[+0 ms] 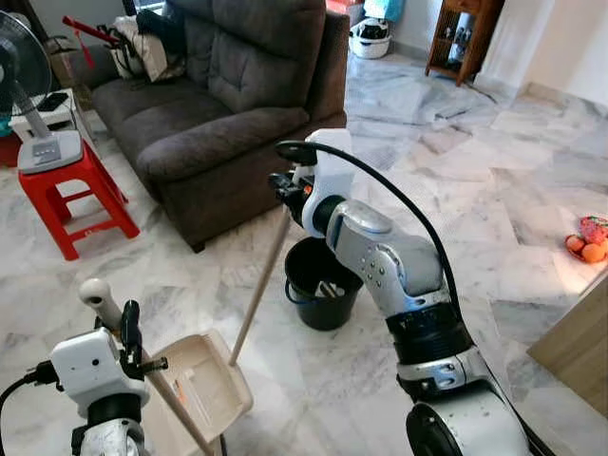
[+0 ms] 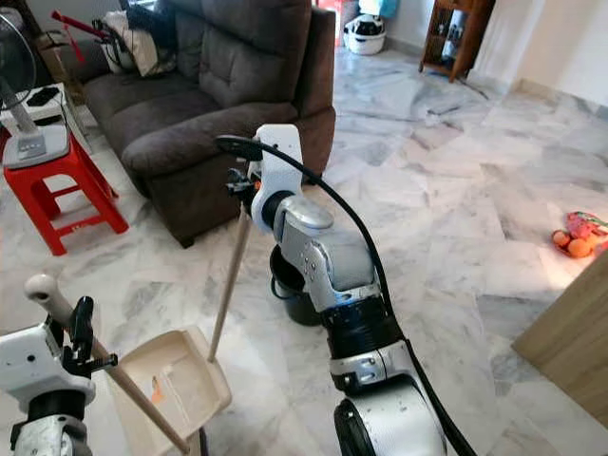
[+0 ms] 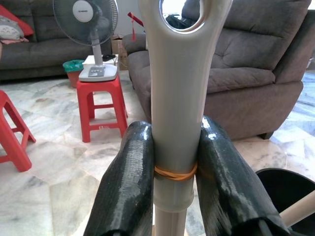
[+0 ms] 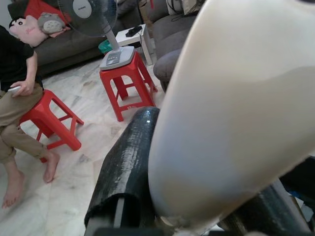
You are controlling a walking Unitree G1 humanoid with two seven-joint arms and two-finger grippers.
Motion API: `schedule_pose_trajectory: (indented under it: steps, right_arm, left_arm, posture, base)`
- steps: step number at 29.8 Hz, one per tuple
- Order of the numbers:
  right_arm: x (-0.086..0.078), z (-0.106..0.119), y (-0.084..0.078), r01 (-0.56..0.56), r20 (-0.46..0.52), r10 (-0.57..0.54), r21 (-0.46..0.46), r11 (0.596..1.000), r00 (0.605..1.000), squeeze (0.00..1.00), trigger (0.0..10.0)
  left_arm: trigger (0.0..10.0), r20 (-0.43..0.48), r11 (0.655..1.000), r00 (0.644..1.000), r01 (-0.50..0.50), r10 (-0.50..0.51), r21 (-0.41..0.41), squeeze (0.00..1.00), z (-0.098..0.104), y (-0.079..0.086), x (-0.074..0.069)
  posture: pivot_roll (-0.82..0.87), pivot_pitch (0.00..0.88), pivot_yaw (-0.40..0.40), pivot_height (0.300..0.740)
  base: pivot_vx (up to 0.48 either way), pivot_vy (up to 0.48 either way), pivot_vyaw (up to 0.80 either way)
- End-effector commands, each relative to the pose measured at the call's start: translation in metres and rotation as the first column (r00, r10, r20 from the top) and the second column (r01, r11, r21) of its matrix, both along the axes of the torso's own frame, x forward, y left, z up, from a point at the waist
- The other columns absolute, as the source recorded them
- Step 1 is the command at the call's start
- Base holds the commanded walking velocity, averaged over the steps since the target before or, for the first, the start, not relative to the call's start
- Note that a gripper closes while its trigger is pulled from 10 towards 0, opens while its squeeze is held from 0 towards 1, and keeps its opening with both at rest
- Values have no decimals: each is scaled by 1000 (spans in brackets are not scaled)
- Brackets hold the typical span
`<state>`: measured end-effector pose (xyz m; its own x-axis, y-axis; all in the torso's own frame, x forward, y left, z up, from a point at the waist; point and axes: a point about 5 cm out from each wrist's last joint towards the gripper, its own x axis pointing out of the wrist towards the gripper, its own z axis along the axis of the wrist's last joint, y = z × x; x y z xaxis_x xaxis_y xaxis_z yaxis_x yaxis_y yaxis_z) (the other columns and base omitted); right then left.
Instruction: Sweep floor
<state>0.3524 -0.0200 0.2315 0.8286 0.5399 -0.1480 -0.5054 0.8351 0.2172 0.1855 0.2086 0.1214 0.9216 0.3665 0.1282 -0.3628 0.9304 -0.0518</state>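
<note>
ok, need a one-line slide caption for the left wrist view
Left end effector clamped on the beige plastic broom handle, facing a brown fabric sofa and a fan on a red plastic stool.

The floor (image 1: 494, 190) is pale marble tile with grey veining. On it stands a dark brown sofa (image 1: 228, 104), and just in front of the sofa's near corner sits a black bucket (image 1: 321, 283). Near the bucket a cream dustpan (image 1: 204, 380) rests on the tiles. Left of the sofa stands 1 red stool (image 1: 71, 195) carrying a white fan (image 1: 28, 95). A 2nd red stool (image 4: 49, 123) stands apart from it, with a person (image 4: 15, 98) seated on it, bare feet on the tiles. Some fruit (image 1: 589, 245) lies at the right edge, and a wooden shelf (image 1: 461, 38) stands far back.
</note>
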Motion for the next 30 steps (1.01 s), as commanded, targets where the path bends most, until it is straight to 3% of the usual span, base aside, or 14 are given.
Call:
schedule_pose_trajectory:
  steps: [1, 10, 17, 25, 30]
  right_arm:
    - [-2, 15, 1, -3, 55, 1, 34, 999, 998, 0, 10000]
    - [-5, 37, 1, -9, 225, -31, 173, 985, 974, 0, 10000]
    - [-9, 44, 2, -30, 327, -33, 186, 982, 944, 0, 10000]
    - [-11, 42, 3, -34, 349, -29, 174, 984, 937, 0, 10000]
    - [-13, 47, 3, -43, 413, -34, 174, 984, 910, 0, 10000]
  left_arm:
    - [10000, 44, 1000, 999, -8, 6, 30, 0, 7, 1, 0]
    - [10000, 46, 999, 999, -7, 6, 31, 0, 8, 1, 1]
    - [10000, 49, 999, 999, -4, 3, 32, 0, 8, 0, 1]
    - [10000, 51, 999, 999, -6, 4, 32, 0, 8, 0, 2]
    - [10000, 54, 999, 999, -7, 6, 33, 0, 8, 0, 1]
  posture:
    - [-10, 22, 40, 740]
    - [-8, 20, 41, 740]
    - [-10, 17, 42, 740]
    - [-7, 18, 40, 740]
    - [-8, 20, 40, 740]
  base:
    - [0, 0, 0]
    - [0, 0, 0]
    - [0, 0, 0]
    - [0, 0, 0]
    - [0, 0, 0]
